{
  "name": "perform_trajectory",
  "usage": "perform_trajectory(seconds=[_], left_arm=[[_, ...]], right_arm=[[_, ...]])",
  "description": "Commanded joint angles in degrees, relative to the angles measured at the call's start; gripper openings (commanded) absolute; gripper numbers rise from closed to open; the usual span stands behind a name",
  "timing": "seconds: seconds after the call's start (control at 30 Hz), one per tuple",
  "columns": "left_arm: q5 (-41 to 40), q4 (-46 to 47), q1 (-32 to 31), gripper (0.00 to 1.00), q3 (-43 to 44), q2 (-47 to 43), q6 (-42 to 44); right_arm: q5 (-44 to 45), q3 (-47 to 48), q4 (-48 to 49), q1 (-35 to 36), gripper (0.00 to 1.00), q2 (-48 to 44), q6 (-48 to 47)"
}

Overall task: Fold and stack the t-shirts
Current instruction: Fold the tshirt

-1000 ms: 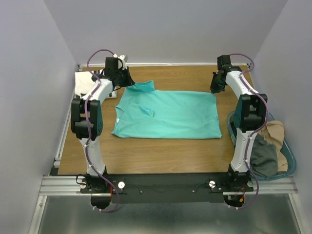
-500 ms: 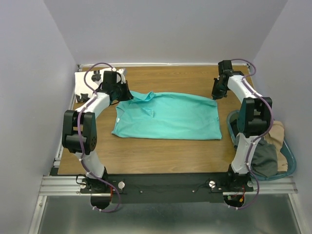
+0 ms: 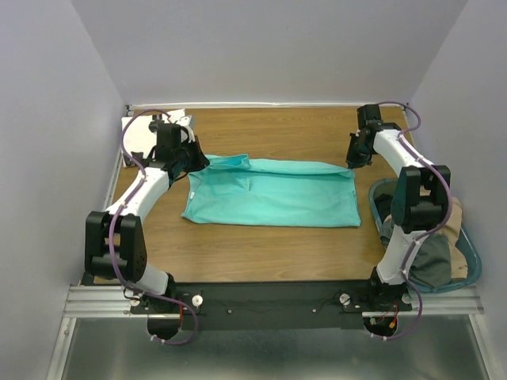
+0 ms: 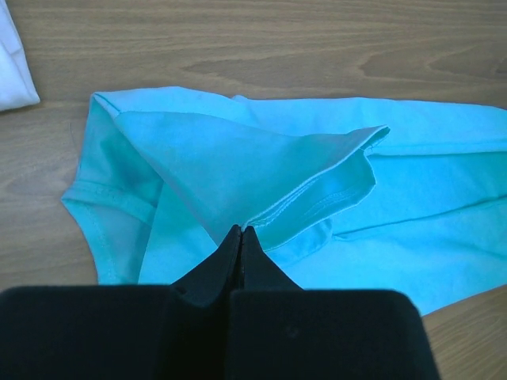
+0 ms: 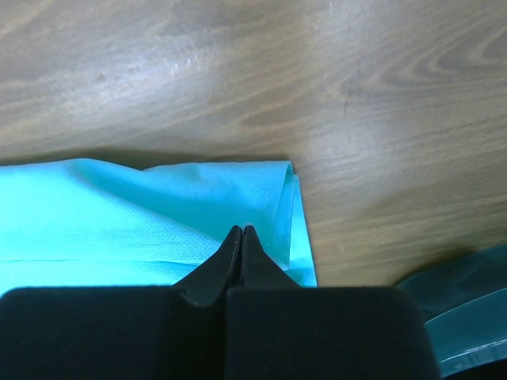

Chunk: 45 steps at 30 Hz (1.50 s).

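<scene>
The turquoise t-shirt (image 3: 269, 198) lies flat across the middle of the wooden table (image 3: 269, 253). Its far edge is lifted and doubled over toward the near side. My left gripper (image 3: 198, 161) is shut on the far left corner by the sleeve. In the left wrist view the closed tips (image 4: 240, 229) pinch a raised flap of the turquoise cloth (image 4: 238, 158). My right gripper (image 3: 354, 161) is shut on the far right corner, its tips (image 5: 242, 229) clamping a fold of the turquoise hem (image 5: 119, 214). The white t-shirt (image 3: 139, 131) lies at the far left corner, partly behind the left arm.
A teal basket (image 3: 467, 261) holding grey and tan clothes stands off the table's right edge beside the right arm; its rim (image 5: 467, 317) shows in the right wrist view. Grey walls close in the left, right and back. The white shirt's edge (image 4: 12, 71) lies left of the held flap.
Both grippers have risen slightly and moved toward the near side with the shirt's far corners. The far edge is now folded over, so the shirt looks narrower front to back.
</scene>
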Motion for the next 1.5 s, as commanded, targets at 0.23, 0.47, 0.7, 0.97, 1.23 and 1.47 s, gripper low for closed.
perform_trajectory(seconds=[0.23, 0.47, 0.7, 0.97, 1.23, 1.47], left_arm=[[-0.84, -0.62, -0.23, 0.0, -8.47, -10.46, -3.1], [-0.58, -1.15, -0.23, 0.0, -12.52, -14.07, -3.54], [-0.49, -2.2, -0.23, 0.0, -16.56, -16.53, -3.72], [-0.58, -6.59, -0.31, 0.06, -18.94, -20.21, -4.77], [0.3, -11.43, -0.4, 0.39, -20.43, -29.45, -8.64], [0.74, -7.04, -0.4, 0.39, -18.68, -22.72, -8.73]], right_arm=[[0.75, -6.9, 1.83, 0.14, 0.0, -5.64, -0.47], [1.98, -9.1, 2.0, 0.14, 0.0, -7.31, -0.12], [2.34, -11.74, 2.53, 0.22, 0.0, -7.58, -0.12], [1.98, -15.17, 2.71, 0.31, 0.2, -10.56, 0.14], [1.02, -18.33, 2.71, 0.75, 0.51, -17.07, 0.58], [-1.7, -14.04, 2.88, 0.66, 0.52, -12.6, 0.14]])
